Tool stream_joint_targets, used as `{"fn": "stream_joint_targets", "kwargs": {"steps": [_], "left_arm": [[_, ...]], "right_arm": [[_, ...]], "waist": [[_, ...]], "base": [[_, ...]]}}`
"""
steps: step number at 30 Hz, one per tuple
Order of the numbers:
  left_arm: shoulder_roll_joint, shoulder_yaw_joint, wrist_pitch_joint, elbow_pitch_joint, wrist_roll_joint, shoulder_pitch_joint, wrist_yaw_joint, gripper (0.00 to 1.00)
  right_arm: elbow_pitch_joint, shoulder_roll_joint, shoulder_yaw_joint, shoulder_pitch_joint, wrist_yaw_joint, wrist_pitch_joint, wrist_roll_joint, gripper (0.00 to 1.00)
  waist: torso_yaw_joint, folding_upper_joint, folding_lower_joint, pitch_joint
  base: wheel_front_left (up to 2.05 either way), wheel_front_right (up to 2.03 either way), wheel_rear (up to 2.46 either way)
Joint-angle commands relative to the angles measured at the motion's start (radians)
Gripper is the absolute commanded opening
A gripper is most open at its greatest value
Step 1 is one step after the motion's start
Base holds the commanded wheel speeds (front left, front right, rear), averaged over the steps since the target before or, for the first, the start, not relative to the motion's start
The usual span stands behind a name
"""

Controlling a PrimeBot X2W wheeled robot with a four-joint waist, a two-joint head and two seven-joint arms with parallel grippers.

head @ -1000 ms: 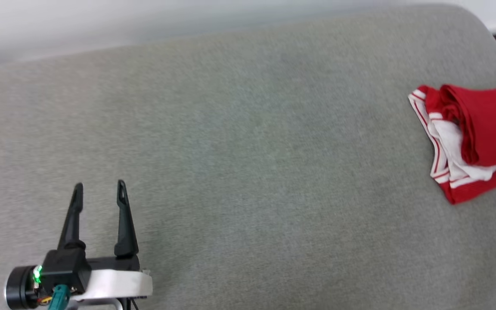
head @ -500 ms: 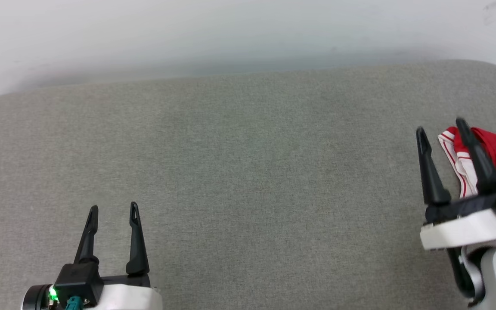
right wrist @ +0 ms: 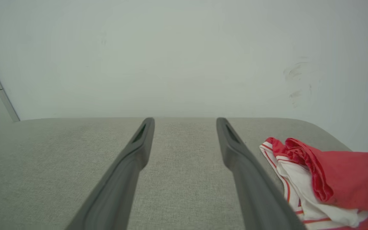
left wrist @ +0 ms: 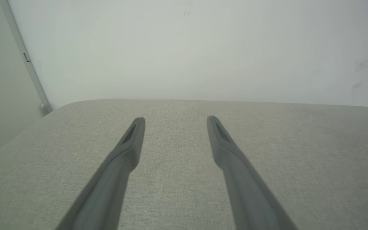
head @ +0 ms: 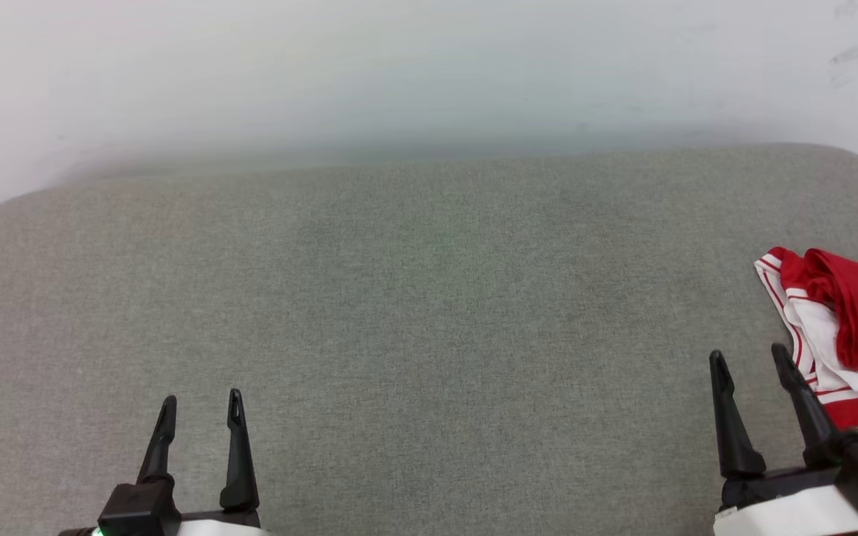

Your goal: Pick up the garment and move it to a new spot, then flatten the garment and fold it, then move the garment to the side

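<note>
Observation: the red jersey-style garment with white sleeves and striped trim (head: 842, 320) lies in a compact, folded bundle at the far right of the grey fabric-covered surface (head: 429, 298), partly cut off by the edge of the head view. In the right wrist view the garment (right wrist: 340, 179) sits to the right of that arm's fingers, with no cloth between them.

Grippers: the right gripper (head: 749, 356) stands with its fingers spread and empty, its outer fingertip just beside the bundle's near-left edge. The left gripper (head: 202, 400) is likewise spread and empty, well apart from the garment, over bare surface; its own wrist view confirms this (left wrist: 175, 121).

Change noted: half a second ago one finger of the right gripper crossed in front of the cloth. It has since drawn back toward the robot and stands clear. The head camera has also tilted, showing more of the white wall (head: 429, 74), so the garment's apparent shift is not its own.

Assessment: the garment appears released at the side, with both arms still moving back toward their rest pose. The task looks essentially finished.
</note>
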Motion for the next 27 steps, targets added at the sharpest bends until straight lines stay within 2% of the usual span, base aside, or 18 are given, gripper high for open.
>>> {"fn": "stream_joint_targets", "kwargs": {"steps": [1,14,15,19,27], "left_arm": [[-0.001,0.001,-0.002,0.006,-0.006,0.012,-0.004,1.0],[-0.001,-0.008,-0.002,0.034,-0.013,0.038,-0.015,1.0],[0.0,-0.009,0.0,0.037,-0.014,0.033,-0.012,0.0],[-0.001,-0.014,0.001,0.071,-0.022,0.038,-0.014,0.0],[0.009,-0.011,0.032,0.089,-0.198,0.009,-0.031,0.0]], "right_arm": [[-0.007,0.008,-0.001,0.018,0.0,-0.001,0.005,1.0],[-0.033,0.035,0.004,0.091,0.0,-0.001,0.008,1.0],[-0.027,0.03,0.004,0.085,0.0,0.0,0.006,0.0],[0.007,0.03,0.008,0.088,0.0,0.003,0.015,0.0],[0.03,0.024,0.007,0.061,0.0,0.035,0.187,0.0]], "waist": [[0.002,0.0,0.0002,-0.008],[0.012,0.0,0.0002,-0.036],[0.012,0.0,0.0002,-0.036],[0.012,0.0,0.0002,-0.036],[0.013,0.0,0.0002,-0.037]], "base": [[0.0,0.0,0.0],[0.0,0.0,0.0],[0.0,0.0,0.0],[0.0,0.0,0.0],[0.0,0.0,0.0]]}}
